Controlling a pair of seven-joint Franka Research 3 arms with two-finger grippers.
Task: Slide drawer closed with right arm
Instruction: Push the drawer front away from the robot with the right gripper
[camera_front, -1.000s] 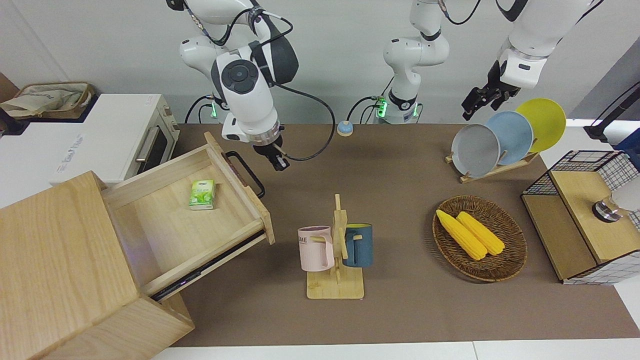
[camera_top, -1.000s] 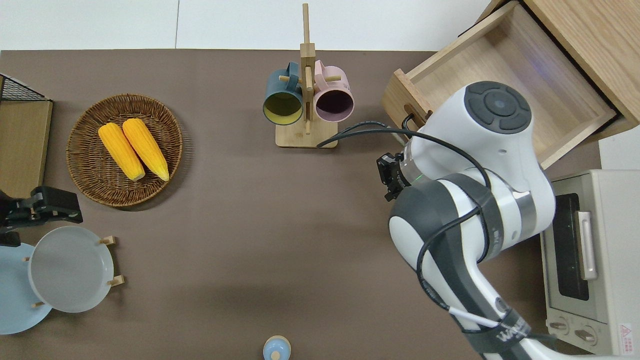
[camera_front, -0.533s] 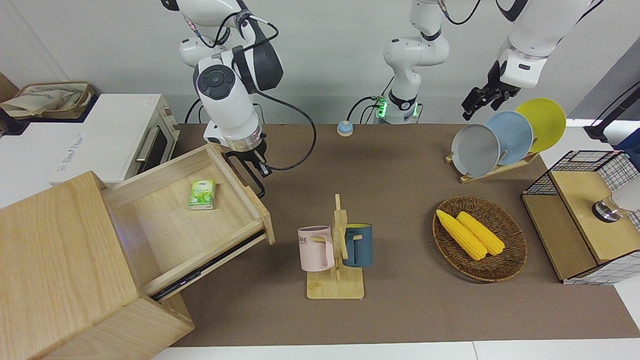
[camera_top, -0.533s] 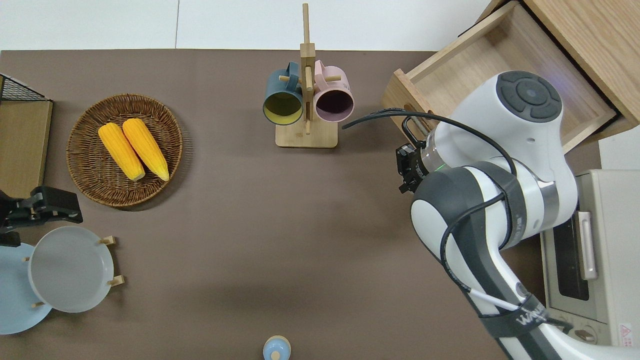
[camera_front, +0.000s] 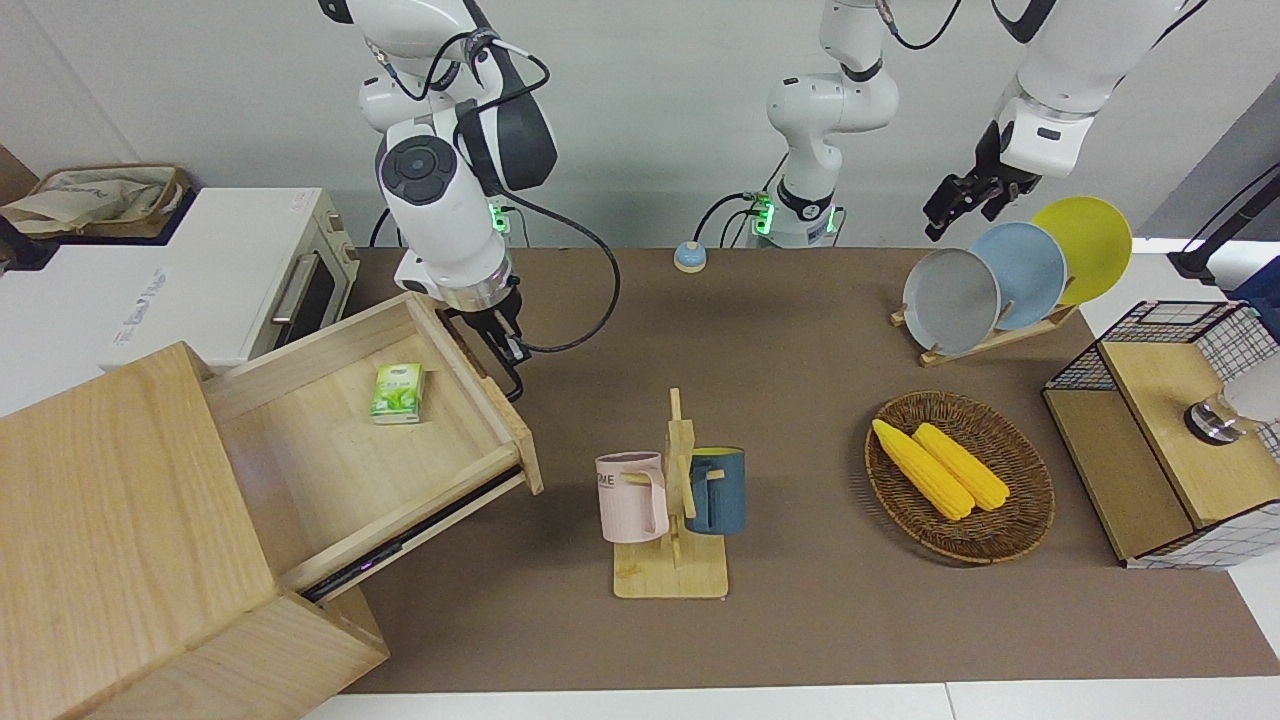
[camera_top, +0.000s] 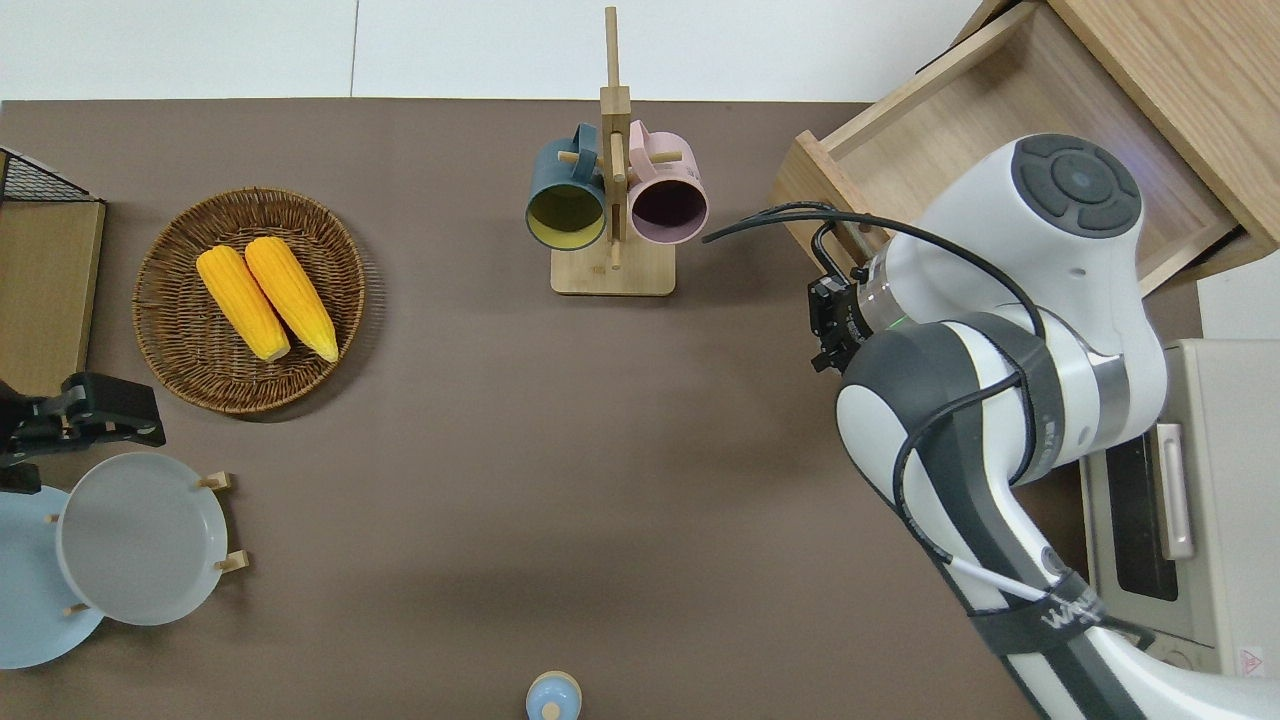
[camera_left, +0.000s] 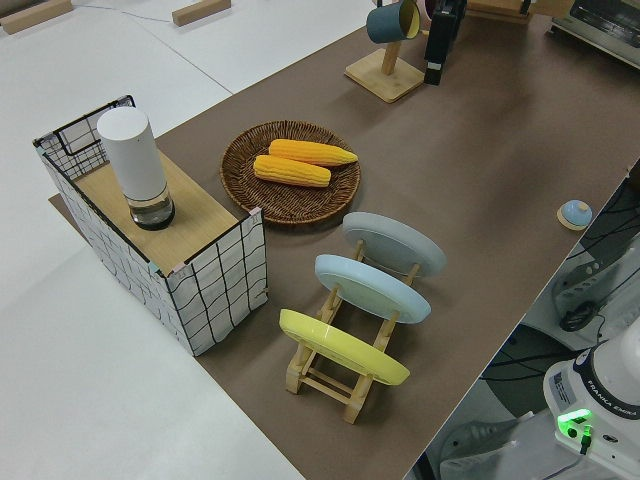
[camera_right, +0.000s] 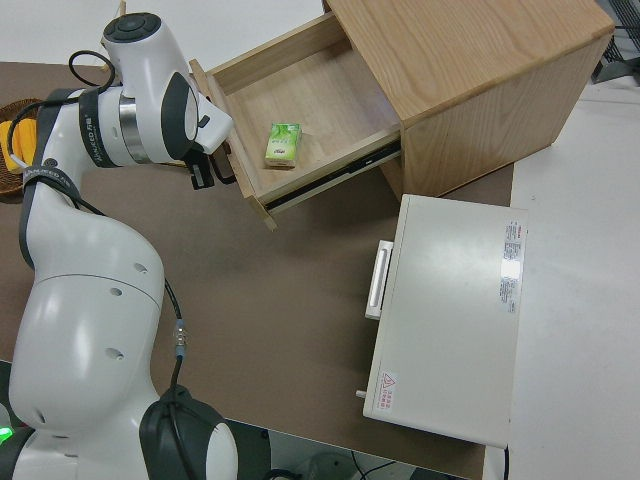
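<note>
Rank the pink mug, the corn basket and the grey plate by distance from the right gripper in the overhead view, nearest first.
From the right gripper, at the drawer handle:
1. Pink mug, on the mug stand mid-table.
2. Corn basket, toward the left arm's end.
3. Grey plate, at that end, nearer the robots.

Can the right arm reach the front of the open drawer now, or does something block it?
Probably yes. The right gripper is already at the black handle on the drawer front, and nothing lies between them. The mug rack stands apart from it. The left arm is parked.

Two corn cobs (camera_front: 940, 467), three plates (camera_front: 1015, 272), two mugs (camera_front: 672, 491)
</note>
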